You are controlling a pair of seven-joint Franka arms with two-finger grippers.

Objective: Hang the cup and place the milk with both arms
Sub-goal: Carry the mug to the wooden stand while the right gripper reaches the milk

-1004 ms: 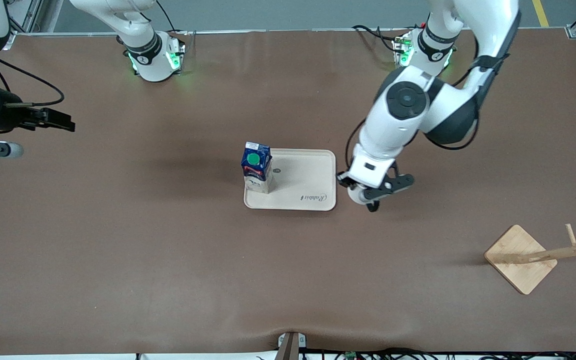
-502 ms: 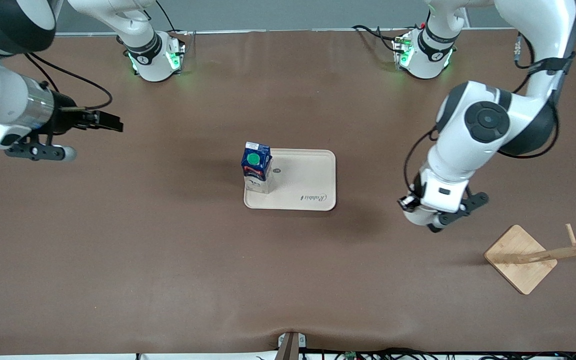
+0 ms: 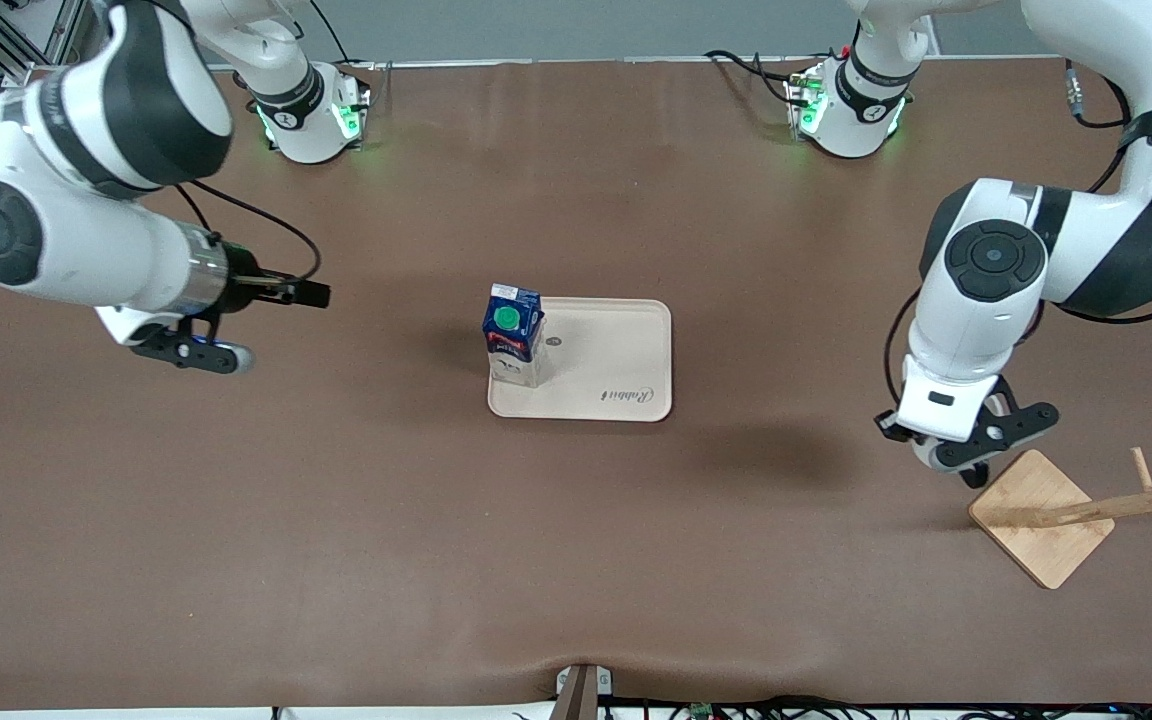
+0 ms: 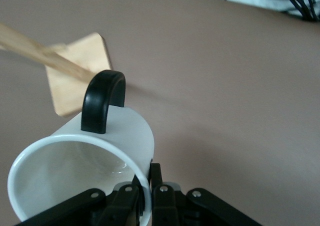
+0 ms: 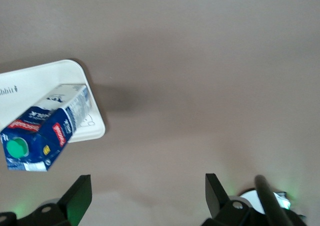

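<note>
The milk [image 3: 513, 335] stands upright on the beige tray [image 3: 606, 350], at its edge toward the right arm's end. It also shows in the right wrist view [image 5: 45, 128], with the tray [image 5: 35, 80] under it. My right gripper [image 3: 314, 293] is open and empty, up over bare table between its own end and the milk; its fingers [image 5: 80, 192] stand wide apart. My left gripper [image 4: 148, 188] is shut on the rim of the white cup [image 4: 120, 136], black handle [image 4: 102, 100] up. In the front view the left gripper [image 3: 971, 473] is by the wooden rack's base; the cup is partly hidden there.
A wooden rack with a square base [image 3: 1041, 518] and a pegged pole [image 3: 1126, 503] stands toward the left arm's end, nearer the camera than the tray. In the left wrist view its base [image 4: 80, 70] and pole [image 4: 30, 48] lie just past the cup's handle.
My left arm has swung with the cup from beside the tray to the rack's base. My right arm has moved in from the table's end toward the milk.
</note>
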